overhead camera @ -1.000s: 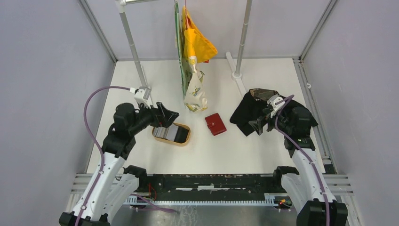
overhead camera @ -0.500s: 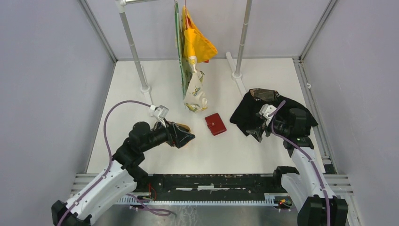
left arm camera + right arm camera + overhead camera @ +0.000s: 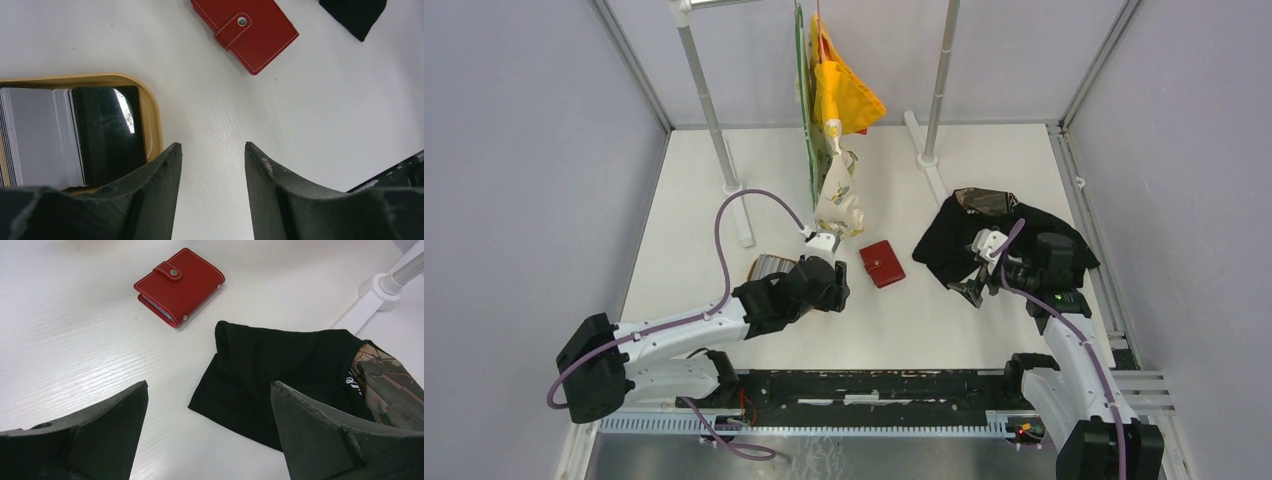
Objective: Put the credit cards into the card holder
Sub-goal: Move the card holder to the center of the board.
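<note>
Only my right wrist view shows white print on the cloth (image 3: 280,365), unreadable; left gripper (image 3: 211,146) narrow, right gripper (image 3: 209,384) wide, both empty.

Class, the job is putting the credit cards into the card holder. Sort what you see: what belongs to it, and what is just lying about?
Belongs to the job:
credit cards, stacked in the wooden tray
red card holder, closed

Just lying about:
black cloth
yellow cloth and patterned bag, hanging at the back
</note>
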You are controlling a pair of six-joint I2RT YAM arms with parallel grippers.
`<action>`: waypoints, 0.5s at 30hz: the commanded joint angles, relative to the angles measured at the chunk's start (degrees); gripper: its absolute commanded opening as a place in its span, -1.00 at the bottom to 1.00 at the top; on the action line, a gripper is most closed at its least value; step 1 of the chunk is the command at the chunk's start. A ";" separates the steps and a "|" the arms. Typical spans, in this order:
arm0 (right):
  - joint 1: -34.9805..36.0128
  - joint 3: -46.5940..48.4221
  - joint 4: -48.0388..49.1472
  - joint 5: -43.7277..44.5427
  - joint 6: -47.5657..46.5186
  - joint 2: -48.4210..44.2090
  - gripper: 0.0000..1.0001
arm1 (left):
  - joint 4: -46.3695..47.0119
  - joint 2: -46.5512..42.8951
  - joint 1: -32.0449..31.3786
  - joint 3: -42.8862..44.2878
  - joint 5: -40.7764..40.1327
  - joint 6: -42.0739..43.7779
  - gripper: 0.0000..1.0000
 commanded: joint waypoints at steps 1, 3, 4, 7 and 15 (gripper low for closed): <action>0.55 1.01 1.18 -2.62 -1.10 -0.28 0.96 | 2.55 1.56 -1.06 2.33 -4.32 2.04 0.12; 0.64 0.46 2.27 -3.32 -0.07 -0.32 0.96 | 4.37 2.68 -1.06 3.17 -3.02 3.06 0.12; 0.69 0.03 3.33 -3.62 0.68 -0.36 0.96 | 5.18 3.34 -0.96 3.69 -2.47 3.45 0.13; 1.20 -1.55 6.83 -3.90 3.84 0.23 0.96 | 8.83 5.50 -0.95 4.14 -0.22 3.03 0.13; 3.51 -1.48 8.55 -2.32 6.19 2.68 0.96 | 18.04 12.61 -1.03 4.49 -2.06 -0.86 0.06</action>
